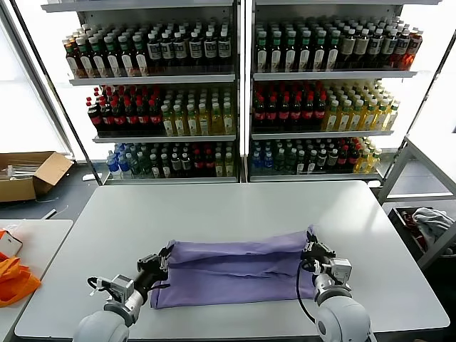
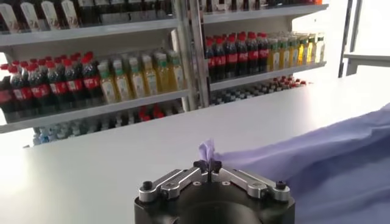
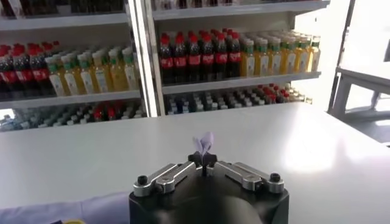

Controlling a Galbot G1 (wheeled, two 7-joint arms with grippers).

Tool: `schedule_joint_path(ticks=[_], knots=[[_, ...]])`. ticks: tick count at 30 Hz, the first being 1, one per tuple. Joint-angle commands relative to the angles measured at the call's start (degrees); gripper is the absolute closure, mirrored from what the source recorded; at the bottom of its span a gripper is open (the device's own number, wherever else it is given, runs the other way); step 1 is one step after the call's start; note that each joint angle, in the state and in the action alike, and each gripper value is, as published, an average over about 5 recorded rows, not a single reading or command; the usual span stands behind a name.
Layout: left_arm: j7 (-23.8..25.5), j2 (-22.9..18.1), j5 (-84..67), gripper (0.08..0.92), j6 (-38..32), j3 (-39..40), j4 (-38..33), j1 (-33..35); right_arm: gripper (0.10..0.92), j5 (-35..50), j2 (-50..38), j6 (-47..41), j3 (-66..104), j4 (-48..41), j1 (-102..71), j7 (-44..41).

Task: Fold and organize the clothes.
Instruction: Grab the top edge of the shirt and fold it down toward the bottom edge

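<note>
**Lavender shirt pinched at both ends, mid-fold**

Lavender cloth, the T-shirt, lies lengthwise across the near middle of the white table, already doubled into a long band with a raised fold running along its far edge. The left gripper is clamped on the shirt's left end and the right gripper on its right end; in each wrist view a small tuft of purple fabric pokes up from between tightly closed fingertips.

By the look of it, a lengthwise fold is in hand: both ends are held, and the cloth between them sags a little. The next move probably calls for both arms travelling together at an even height, so the band stays taut and the edges land square. Uneven pulling could skew or bunch the fabric.

Nothing lies on the table around the shirt. Well beyond its far edge stand shelves of bottled drinks. An orange cloth rests on a side table at the left, a cardboard box sits far left, and a grey-white bundle lies off to the right, all well apart from the work.
</note>
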Motion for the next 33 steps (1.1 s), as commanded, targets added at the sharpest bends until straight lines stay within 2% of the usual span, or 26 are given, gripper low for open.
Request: schedule_joint_path(ticks=[1, 18, 21, 24, 33], knots=[[0.2, -1.0, 2.6, 0.916, -0.7, -0.8, -1.3, 5.2, 0.912, -0.5, -0.1, 0.2, 1.3, 0.1, -3.5, 0.7], [0.6, -2.2, 7.3, 0.916, -1.6, -0.4, 0.2, 5.4, 0.912, -1.8, 0.1, 1.3, -1.0, -3.7, -3.7, 0.2], [0.5, -2.2, 7.8, 0.891, -1.5, -0.3, 0.2, 4.9, 0.911, -2.7, 0.4, 1.5, -1.8, -4.5, -3.7, 0.0], [0.2, -2.2, 8.5, 0.818, -1.5, -0.3, 0.1, 4.3, 0.885, -3.4, 0.5, 1.6, -2.3, -5.2, -3.6, -0.1], [-1.6, -2.4, 9.2, 0.558, 0.5, -1.0, -4.2, 4.1, 0.640, -3.7, -0.7, 0.9, -1.7, -4.0, -3.1, -0.4]])
